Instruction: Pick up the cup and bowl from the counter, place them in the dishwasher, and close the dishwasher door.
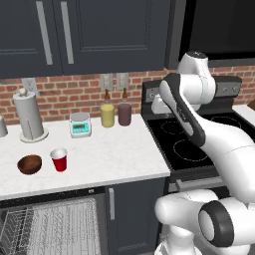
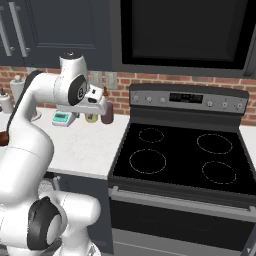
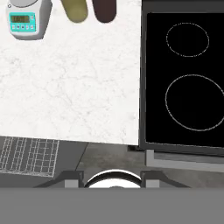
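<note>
We see the cup (image 1: 59, 159) standing upright on the counter (image 1: 109, 154), just right of the bowl (image 1: 29, 164), the two apart. Below them the dishwasher (image 1: 50, 224) stands open, its white rack showing. Our gripper (image 3: 112, 178) hangs high above the counter's edge beside the stovetop (image 3: 186, 78), its jaws parted, holding nothing.

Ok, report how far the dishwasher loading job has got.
Nothing is loaded yet. The cup and bowl sit side by side on the counter, apart from the arm. The gripper carries nothing, high over the counter near the stove. The dishwasher stands open. Left: both picks, both placements, closing the door.
</note>
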